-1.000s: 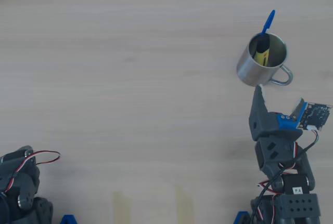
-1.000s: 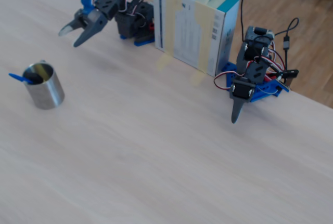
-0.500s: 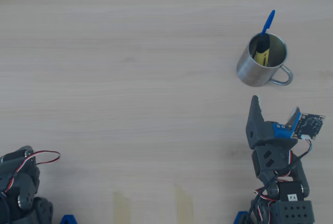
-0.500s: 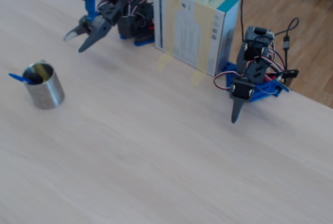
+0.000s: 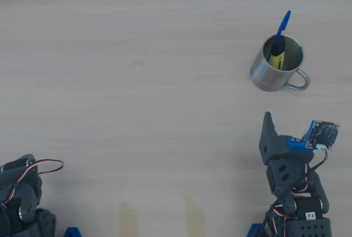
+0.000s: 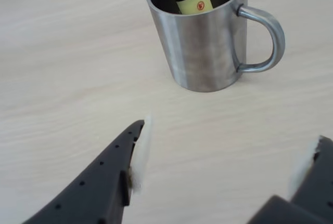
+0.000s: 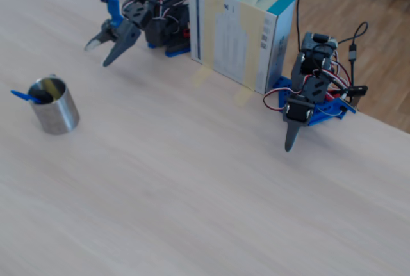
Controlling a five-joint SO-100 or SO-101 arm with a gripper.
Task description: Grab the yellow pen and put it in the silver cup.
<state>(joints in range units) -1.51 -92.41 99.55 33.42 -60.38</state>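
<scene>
Our claw stood wide and empty, near the silver cup on the bench; the yellow pen already sat inside, so we judged a straight, clear retreat best.

Hidden, cropped and unreadable parts around the silver cup

In the overhead view the yellow pen shows only its upper part inside the cup's mouth; the rest is behind the steel wall, as is the lower end of the blue pen. In the wrist view the top edge cuts the cup's far rim, the pen's printed mark is too small to read, and the bottom edge crops both fingers of the gripper, nearer the camera than the cup. In the fixed view the pens in the cup are small but can be told apart.
</scene>
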